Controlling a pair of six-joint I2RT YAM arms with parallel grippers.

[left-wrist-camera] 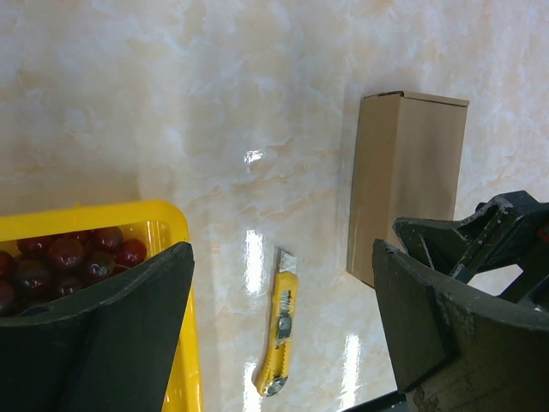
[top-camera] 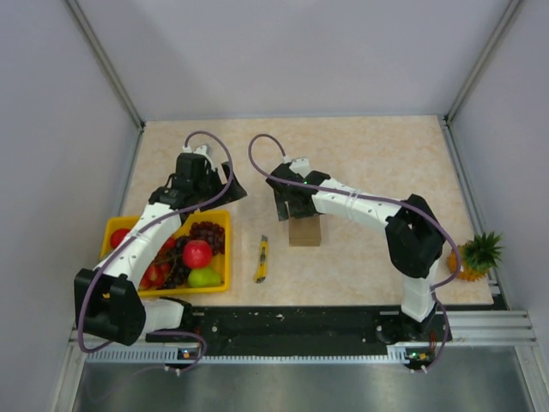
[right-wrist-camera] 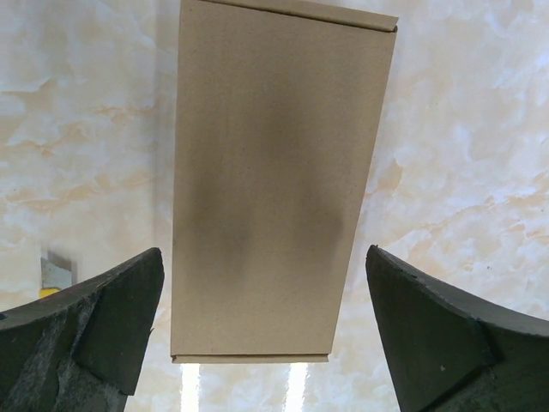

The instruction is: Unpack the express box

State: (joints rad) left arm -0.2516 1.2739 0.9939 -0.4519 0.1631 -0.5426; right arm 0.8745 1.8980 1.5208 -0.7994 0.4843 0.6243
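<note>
Nearest us, a yellow cutter (top-camera: 262, 259) lies on the surface (top-camera: 386, 154). Slightly farther, on its right, the express box (top-camera: 304, 232) lies closed below our right tool (top-camera: 290, 206), whose fingers stand wide apart. Farther left, our left tool (top-camera: 216, 192) is spread apart too.

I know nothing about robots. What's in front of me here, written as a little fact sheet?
box: brown cardboard, lid closed, lying on the table
right gripper: open, over the box, holding nothing
left gripper: open, empty, above the table by the tray's far corner
box cutter: yellow, left of the box, not touching it
fruit tray: yellow, at the left, holding fruit
pineapple: at the table's right edge
</note>
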